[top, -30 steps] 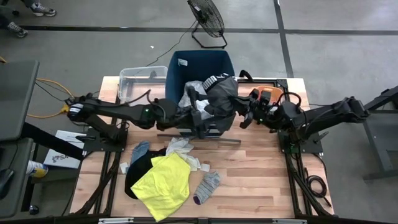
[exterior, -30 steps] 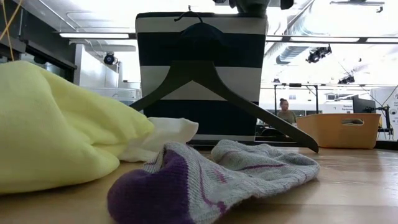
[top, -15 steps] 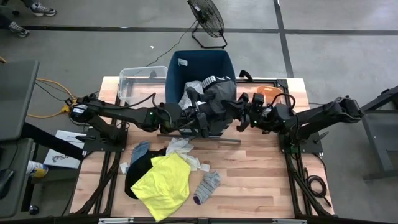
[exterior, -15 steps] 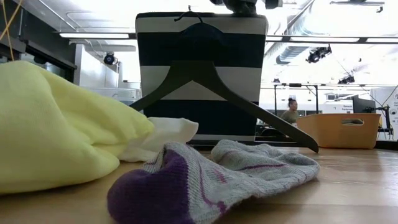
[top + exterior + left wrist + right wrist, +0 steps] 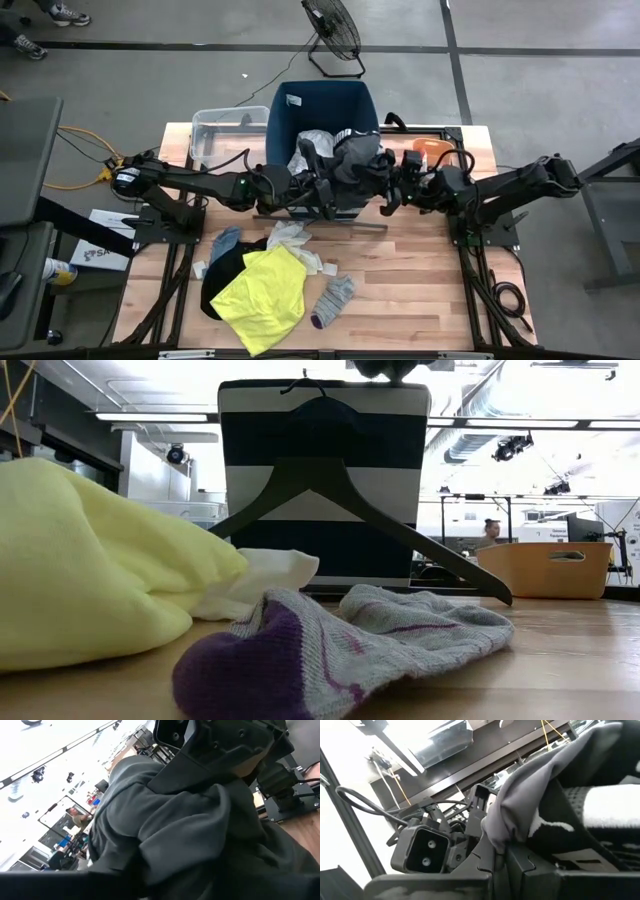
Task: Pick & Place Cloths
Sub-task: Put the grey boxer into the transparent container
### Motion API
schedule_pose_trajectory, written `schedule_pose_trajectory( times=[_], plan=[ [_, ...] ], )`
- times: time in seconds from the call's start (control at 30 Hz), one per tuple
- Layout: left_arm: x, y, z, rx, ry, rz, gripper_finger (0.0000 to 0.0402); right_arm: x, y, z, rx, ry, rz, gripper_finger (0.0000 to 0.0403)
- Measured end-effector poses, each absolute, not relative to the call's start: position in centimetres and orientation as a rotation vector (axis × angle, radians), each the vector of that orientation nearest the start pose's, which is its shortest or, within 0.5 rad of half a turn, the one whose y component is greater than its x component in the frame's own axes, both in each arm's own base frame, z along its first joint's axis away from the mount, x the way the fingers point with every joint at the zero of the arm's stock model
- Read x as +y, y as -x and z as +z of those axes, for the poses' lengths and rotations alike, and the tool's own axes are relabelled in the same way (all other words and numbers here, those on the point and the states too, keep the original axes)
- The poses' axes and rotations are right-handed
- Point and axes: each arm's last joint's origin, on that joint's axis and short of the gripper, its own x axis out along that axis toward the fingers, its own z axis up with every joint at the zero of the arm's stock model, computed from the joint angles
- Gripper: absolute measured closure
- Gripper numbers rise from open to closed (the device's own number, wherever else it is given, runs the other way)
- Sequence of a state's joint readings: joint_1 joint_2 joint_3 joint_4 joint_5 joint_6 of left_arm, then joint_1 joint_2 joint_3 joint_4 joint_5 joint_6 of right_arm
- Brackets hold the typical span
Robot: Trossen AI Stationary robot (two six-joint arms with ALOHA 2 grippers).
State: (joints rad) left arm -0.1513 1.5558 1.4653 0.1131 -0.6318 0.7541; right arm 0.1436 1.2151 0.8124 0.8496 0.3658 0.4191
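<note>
Dark-grey cloth [image 5: 355, 158] hangs bunched between the two arms at the front rim of the blue bin [image 5: 300, 105], partly over its opening, with a black-and-white piece [image 5: 352, 130] showing at its top. The right gripper [image 5: 392, 190] is clamped shut on that cloth from the right side; its wrist view shows the grey fabric pinched and draped just ahead of the fingers. The left gripper [image 5: 322, 190] presses in from the other side, and its wrist view is filled with grey folds; I cannot tell whether its fingers have the cloth or stand partly apart around it. The step in hand looks like getting this garment fully into the bin. To do it well, the bundle should be carried further over the opening before either grip lets go, since much of it sits on the near rim and could slide back out onto the table [image 5: 420, 290]. Releasing one side first would let the weight swing inward. Other cloths wait near the front edge: the yellow shirt [image 5: 263, 296], the black garment [image 5: 222, 275] under it, a white piece [image 5: 290, 238] and the sock [image 5: 334, 300].
</note>
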Motion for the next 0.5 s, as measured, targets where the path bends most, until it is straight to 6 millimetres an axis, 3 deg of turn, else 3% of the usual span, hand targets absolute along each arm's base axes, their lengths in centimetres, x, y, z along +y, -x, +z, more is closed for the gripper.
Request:
schedule_pose_trajectory(
  times=[0.23, 0.37, 0.5],
  plan=[
    [-3.67, -35.49, 40.7, 0.162, -0.724, 0.467, 0.0379, 2.73, -26.09, 35.15, -0.475, -0.52, -0.123, 0.0398],
    [-3.67, -35.49, 40.7, 0.152, -0.682, 0.471, 0.0381, 2.73, -26.09, 35.15, -0.475, -0.519, -0.123, 0.0396],
    [-3.65, -35.15, 40.95, 0.151, -0.681, 0.469, 0.0387, 2.85, -26.12, 35.15, -0.465, -0.505, -0.081, 0.0367]
  ],
)
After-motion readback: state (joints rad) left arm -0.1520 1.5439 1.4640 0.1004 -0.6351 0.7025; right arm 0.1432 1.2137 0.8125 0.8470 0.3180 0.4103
